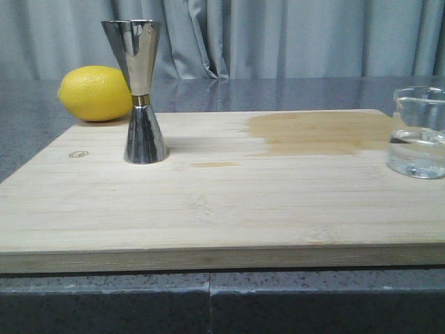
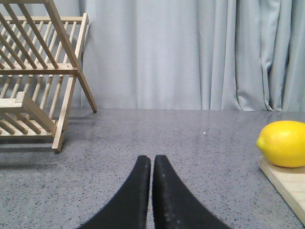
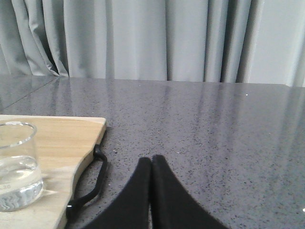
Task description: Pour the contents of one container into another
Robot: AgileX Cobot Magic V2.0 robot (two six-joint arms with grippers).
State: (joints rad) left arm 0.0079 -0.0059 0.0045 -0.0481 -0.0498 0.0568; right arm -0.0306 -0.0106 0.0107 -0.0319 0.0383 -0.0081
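Standing apart on the board (image 1: 208, 202), the jigger (image 1: 142, 97) and the half-full beaker (image 1: 418, 132) wait; nothing is poured yet. Left gripper (image 2: 152, 162) is closed, empty. Right gripper (image 3: 151, 164) too, beside the beaker.

grey speckled counter (image 1: 42, 118) | on it: wood board (image 1: 208, 209), drying rack (image 2: 33, 81)

The beaker (image 1: 418, 132) runs off the front view's right edge, and its printed marks are too faint to read. The jigger (image 1: 141, 92) hides part of the lemon (image 1: 94, 93), and the drying rack (image 2: 35, 76) is cropped in the left wrist view.
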